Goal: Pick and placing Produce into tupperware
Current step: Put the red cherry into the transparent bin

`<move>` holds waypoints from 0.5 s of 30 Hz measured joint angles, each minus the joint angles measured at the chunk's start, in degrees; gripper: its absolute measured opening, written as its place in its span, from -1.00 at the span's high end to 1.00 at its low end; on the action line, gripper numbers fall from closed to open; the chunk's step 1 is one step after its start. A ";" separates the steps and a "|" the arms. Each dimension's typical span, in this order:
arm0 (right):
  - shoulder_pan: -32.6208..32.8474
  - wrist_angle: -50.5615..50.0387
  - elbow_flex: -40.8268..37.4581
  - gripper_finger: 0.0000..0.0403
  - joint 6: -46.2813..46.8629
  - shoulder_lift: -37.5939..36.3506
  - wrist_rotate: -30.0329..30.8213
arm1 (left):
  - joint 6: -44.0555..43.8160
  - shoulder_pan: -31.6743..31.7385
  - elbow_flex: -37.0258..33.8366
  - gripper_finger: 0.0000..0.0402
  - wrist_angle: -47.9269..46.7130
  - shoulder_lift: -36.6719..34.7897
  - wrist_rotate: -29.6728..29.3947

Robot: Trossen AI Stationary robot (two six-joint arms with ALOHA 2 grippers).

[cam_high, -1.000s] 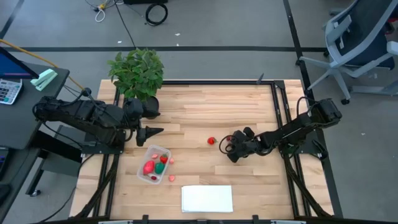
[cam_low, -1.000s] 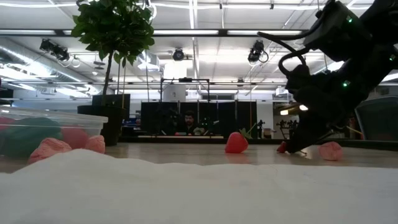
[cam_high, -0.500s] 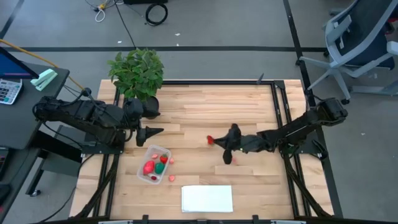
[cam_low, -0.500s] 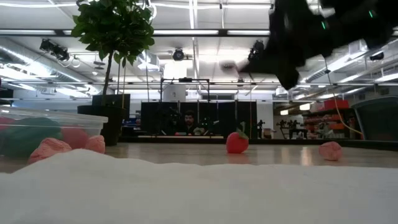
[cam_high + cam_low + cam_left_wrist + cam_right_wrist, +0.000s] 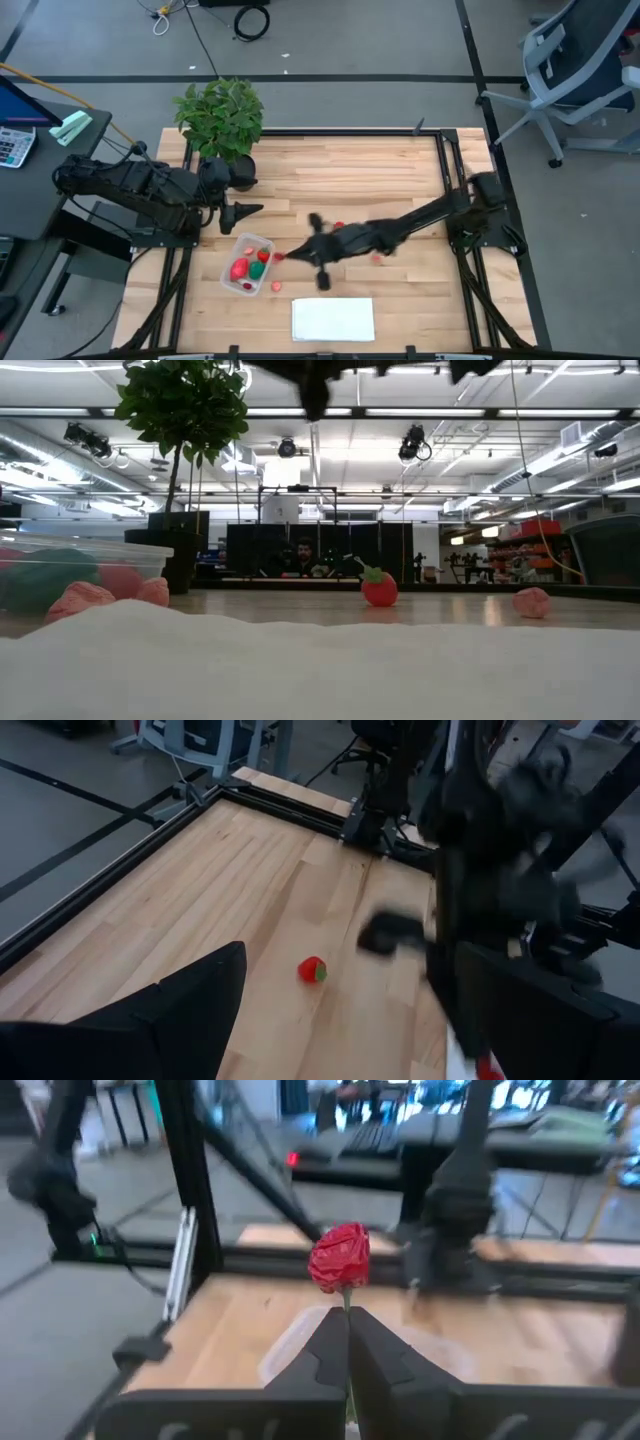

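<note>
The clear tupperware (image 5: 248, 262) stands at the table's near left and holds red, pink and green produce. My right gripper (image 5: 292, 253) reaches across the table to just right of the tub. It is shut on a small red berry-like piece (image 5: 340, 1258) with a thin stem. My left gripper (image 5: 250, 211) is open and empty just beyond the tub. A red strawberry (image 5: 339, 227) and a pink piece (image 5: 377, 258) lie on the table. Another pink piece (image 5: 277, 286) lies beside the tub. My right gripper pinches the red piece's thin stem (image 5: 347, 1302) between its two fingertips. The red head stands out past the fingertips. The piece is lifted clear of the table, beside the tub's right side.
A potted plant (image 5: 222, 115) stands at the far left corner. A flat white sheet (image 5: 333, 319) lies at the near edge and fills the low view's foreground (image 5: 320, 660). The strawberry (image 5: 379, 589) and the pink piece (image 5: 531, 602) lie mid-table.
My right gripper has risen from the table near the right side and swept toward the table's left edge, carrying the red piece clear of the wood to beside the tupperware. The arm is now stretched out across the table.
</note>
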 joint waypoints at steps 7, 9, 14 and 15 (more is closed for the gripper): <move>-1.00 -6.33 19.36 0.99 -2.53 16.81 -0.44 | -0.02 -0.02 0.00 -0.81 -0.04 0.00 0.00; -1.58 -7.92 24.23 0.99 -2.94 20.15 -1.38 | -0.02 -0.02 0.00 -0.81 -0.06 0.00 0.00; -3.22 -16.58 34.73 0.95 -2.87 26.44 -2.73 | 0.00 -0.01 0.00 -0.81 -0.15 0.01 0.00; -3.60 -20.02 36.24 0.94 -2.85 27.18 -2.69 | 0.02 -0.02 0.00 -0.81 -0.22 0.02 0.00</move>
